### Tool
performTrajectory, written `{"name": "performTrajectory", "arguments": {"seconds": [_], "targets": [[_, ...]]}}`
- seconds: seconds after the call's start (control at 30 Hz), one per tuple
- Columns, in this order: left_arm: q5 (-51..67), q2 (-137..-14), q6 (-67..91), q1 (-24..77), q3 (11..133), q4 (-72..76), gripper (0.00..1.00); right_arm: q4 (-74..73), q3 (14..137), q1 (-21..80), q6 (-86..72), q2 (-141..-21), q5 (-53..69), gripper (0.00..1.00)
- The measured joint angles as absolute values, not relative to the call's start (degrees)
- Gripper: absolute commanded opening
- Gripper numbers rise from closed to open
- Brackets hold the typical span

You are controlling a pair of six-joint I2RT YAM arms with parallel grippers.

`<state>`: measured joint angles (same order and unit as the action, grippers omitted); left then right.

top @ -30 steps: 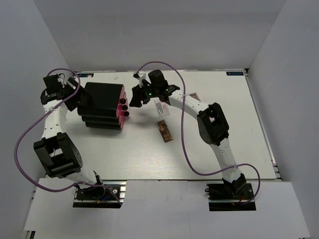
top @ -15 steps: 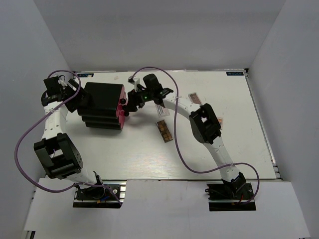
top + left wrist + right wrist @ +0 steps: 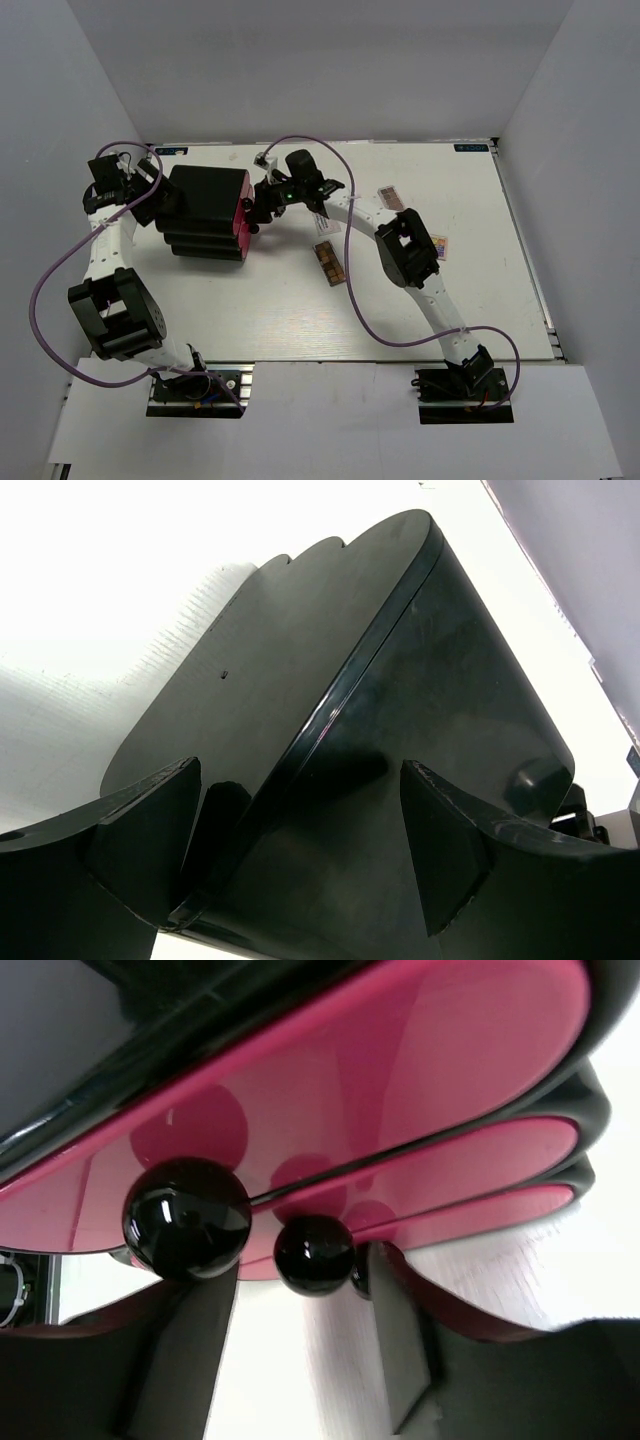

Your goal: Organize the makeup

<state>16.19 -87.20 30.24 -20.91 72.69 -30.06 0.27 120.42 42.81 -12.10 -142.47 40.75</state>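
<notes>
White table (image 3: 500, 300). Black-and-pink case (image 3: 205, 210) at left; brown palette (image 3: 330, 263) mid; second palette (image 3: 390, 196) further back; small, seemingly multicoloured palette (image 3: 440, 246) right.

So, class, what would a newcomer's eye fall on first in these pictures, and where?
The big black case with its bright pink front stands at the table's far left. The left gripper is open at its back, the right gripper open at the round black knobs on the pink front. A brown palette lies to its right.

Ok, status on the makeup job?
Left gripper open, straddling big black case. Right gripper open at black ball knob on pink drawer, not gripping. Long brown eyeshadow palette loose on table.
</notes>
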Motion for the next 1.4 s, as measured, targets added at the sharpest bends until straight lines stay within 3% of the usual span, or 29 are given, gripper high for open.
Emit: {"name": "performTrajectory", "arguments": {"seconds": [0.2,0.3,0.77,1.13,1.27,1.4], "targets": [[16.2,-87.2,30.1,-20.9,72.6,-30.0,0.91,1.4,120.5,42.8,-12.4,-143.0,41.3,0.32],[16.2,-87.2,30.1,-21.2,72.6,-30.0,0.91,1.6,120.2,42.7,-12.4,-143.1,41.5,0.25],[16.1,-87.2,31.0,-22.0,72.6,-31.2,0.91,5.9,103.1,39.6,-9.1,-133.2,42.2,0.21],[16.3,-87.2,31.6,-22.4,72.6,-31.4,0.91,6.3,96.6,37.8,-7.2,-129.0,42.9,0.3],[16.1,-87.0,31.6,-22.4,73.9,-32.9,0.91,6.3,96.6,37.7,-7.2,-129.0,42.9,0.51],[15.6,-84.9,32.2,-22.4,75.6,-33.7,0.91,5.9,96.6,37.5,-6.9,-129.0,42.9,0.64]]}}
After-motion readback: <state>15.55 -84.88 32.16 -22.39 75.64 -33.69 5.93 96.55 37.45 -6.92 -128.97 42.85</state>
